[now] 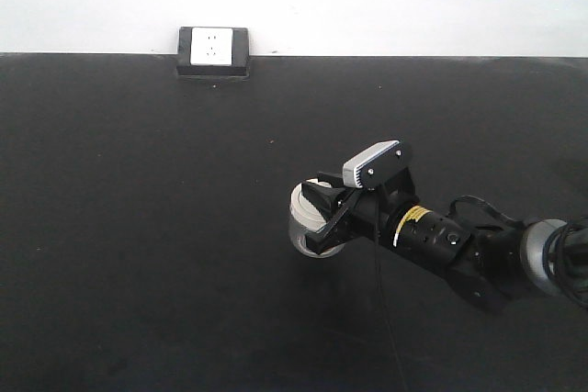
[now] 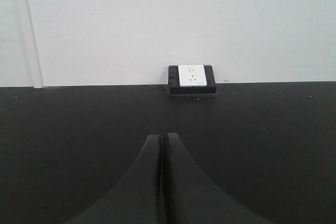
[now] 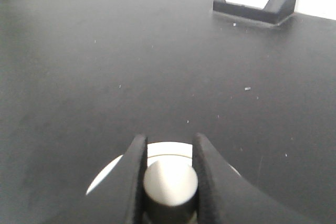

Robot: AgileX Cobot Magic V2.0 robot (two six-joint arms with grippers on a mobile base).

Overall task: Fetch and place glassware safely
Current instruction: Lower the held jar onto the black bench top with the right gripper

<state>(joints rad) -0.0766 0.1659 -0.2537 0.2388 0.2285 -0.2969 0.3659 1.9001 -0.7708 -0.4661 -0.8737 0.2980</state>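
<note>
While the right gripper (image 3: 169, 139) sat on the jar (image 1: 300, 227): we judged the fetch reached and the grasp made, with carry and set-down both ahead of us.
Jar: small, squat, clear glass, right of centre on the black surface (image 1: 138, 227), well apart from everything else; upright as far as we could tell.
Lid (image 3: 107, 174): cream-white, round, seated on the jar; its knob (image 3: 170, 179) stood between the two fingers in the right wrist view.
Right jaws: clenched on the knob, one finger touching each side, no gap that we could see.
Lift: undecided; the front view put the jar's base at or just over the surface, and we could not tell contact from clearance.
Left gripper (image 2: 160, 138): jaws pressed together with nothing between them, pointed across the surface at the back wall; out of the front view.
Socket block (image 1: 213, 50): white-faced, at the far edge against the wall, well apart from the jar; no part in the job that we could see.
Destination: none marked in any view; we could not name where the jar was to go.
Done, by our reckoning: approach, alignment, closing on the knob.
Left: raise, carry, lower, release.
Caution: the hold was on the lid only, so we judged the glass body might slip free if the lid sat loose; a slow raise was called for.
</note>
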